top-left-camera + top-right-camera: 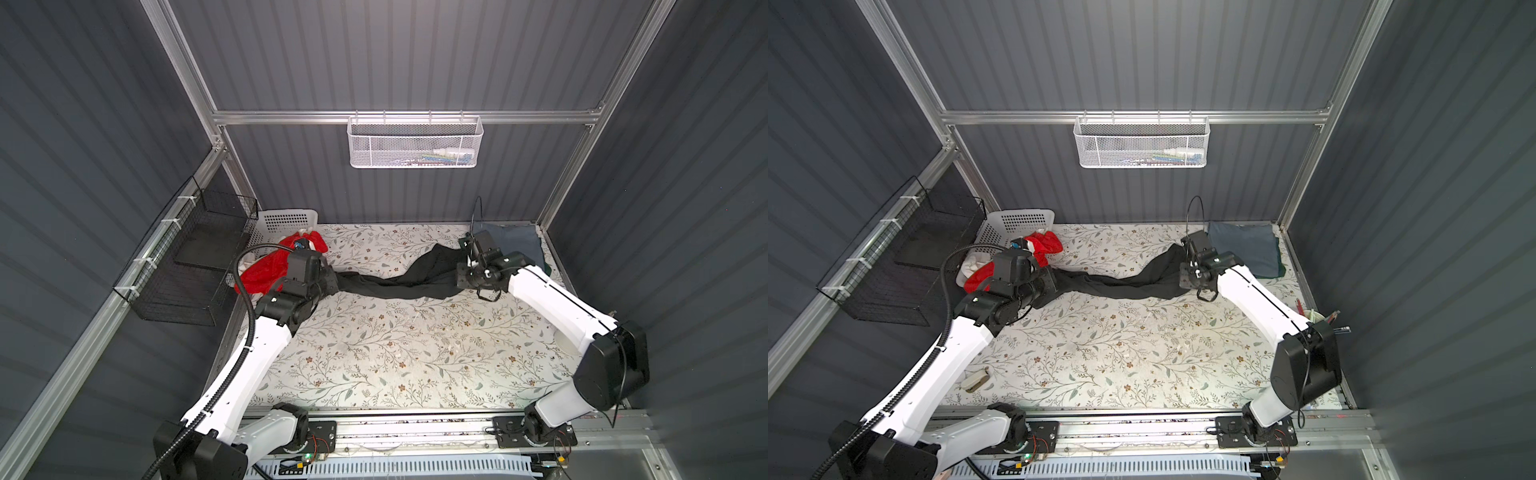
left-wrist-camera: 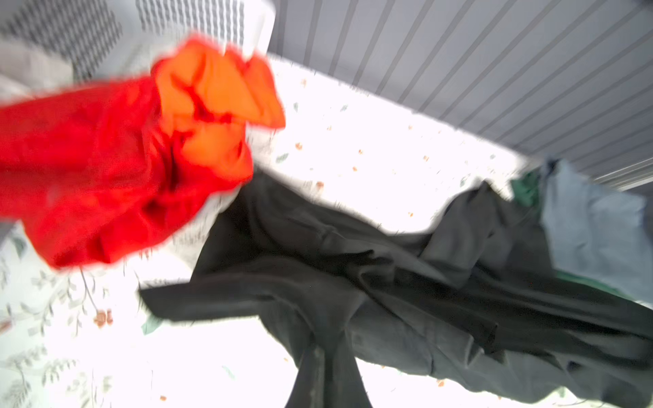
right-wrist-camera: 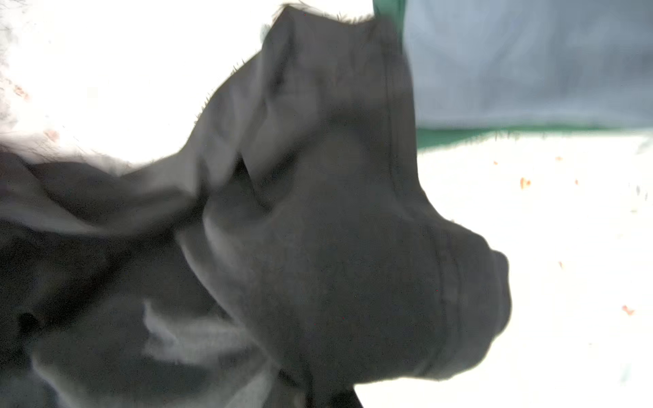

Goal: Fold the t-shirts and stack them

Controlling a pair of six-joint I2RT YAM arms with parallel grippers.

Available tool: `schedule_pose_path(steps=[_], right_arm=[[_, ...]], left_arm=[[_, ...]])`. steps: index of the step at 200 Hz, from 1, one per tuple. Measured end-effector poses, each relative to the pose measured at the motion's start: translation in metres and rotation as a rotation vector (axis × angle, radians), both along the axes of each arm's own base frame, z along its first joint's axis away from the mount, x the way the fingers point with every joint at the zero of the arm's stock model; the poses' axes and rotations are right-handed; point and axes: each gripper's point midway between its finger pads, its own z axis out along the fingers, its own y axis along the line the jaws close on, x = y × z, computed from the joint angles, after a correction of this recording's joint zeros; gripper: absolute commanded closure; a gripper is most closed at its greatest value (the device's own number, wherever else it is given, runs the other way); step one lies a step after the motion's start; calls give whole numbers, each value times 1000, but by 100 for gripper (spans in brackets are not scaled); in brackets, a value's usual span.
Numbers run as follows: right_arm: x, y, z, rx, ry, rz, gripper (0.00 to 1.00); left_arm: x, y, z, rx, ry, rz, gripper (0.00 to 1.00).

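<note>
- The black shirt (image 1: 399, 277) stretches as a long, twisted band across the far half of the flowered table (image 1: 374, 357). It runs from the left gripper (image 1: 332, 283) to the right gripper (image 1: 460, 277).
- The left gripper's jaws are clenched on the shirt's left end. In the left wrist view the cloth narrows into a tight bunch towards the camera, where the finger tips show at the bottom edge, closed on it.
- The middle of the band sags onto the table.
- At the right gripper the shirt's other end widens and rises off the table. Blurred black cloth fills the right wrist view and hides the jaws, so I cannot tell whether they are grasping it or released.
- The red shirt (image 1: 266, 272) is crumpled and spills over the rim of the white basket (image 1: 286, 218) in the far left corner, just behind the left arm's wrist.
- The blue-grey shirt (image 1: 513, 241) lies folded flat in the far right corner, just behind the right gripper.
- It rests on the green shirt (image 3: 459, 137), which shows only as a thin edge beneath it.
- The black shirt's right end is just beside this stack; I cannot tell whether they touch.
</note>
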Motion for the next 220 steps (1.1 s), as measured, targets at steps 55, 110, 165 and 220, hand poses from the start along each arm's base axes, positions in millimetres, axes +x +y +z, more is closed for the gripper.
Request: schedule_pose_path(steps=[55,110,165,220], right_arm=[[33,4,-29,12,82,43,23],[-22,1,-79,74,213,35,27],[-15,16,-113,190,226,4,38],[29,15,-127,260,172,-62,44]], left_arm=[[7,-11,-7,-11,32,-45,100],[1,-12,-29,-6,85,-56,100],[1,-12,-29,-6,86,-56,100],[1,-12,-30,-5,88,-56,100]])
